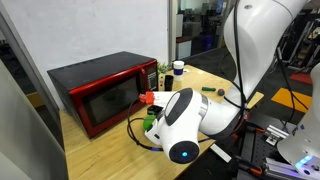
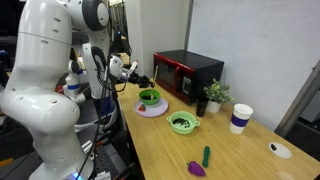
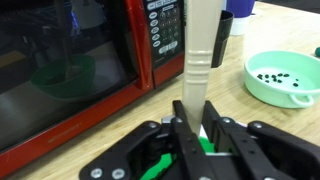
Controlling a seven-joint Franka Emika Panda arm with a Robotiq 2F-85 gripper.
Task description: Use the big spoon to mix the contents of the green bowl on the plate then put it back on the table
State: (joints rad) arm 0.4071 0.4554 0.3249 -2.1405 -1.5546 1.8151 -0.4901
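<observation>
Shows, from the wrist, the tool [image 3: 198,128] clamped shut on the pale handle of the big spoon [image 3: 199,50], handle running straight up the view in front of a red microwave [image 3: 90,60] — a paler lime-green bowl [image 3: 283,78] with dark specks off to the right on the bench [image 3: 230,80]. Places the tool, in an exterior view, close over the green bowl [image 2: 149,97], itself sitting on the white plate [image 2: 152,111] near the bench edge beside the robot arm [image 2: 45,80]. Leaves the contents of that bowl and the spoon's working end too small to make out there.
</observation>
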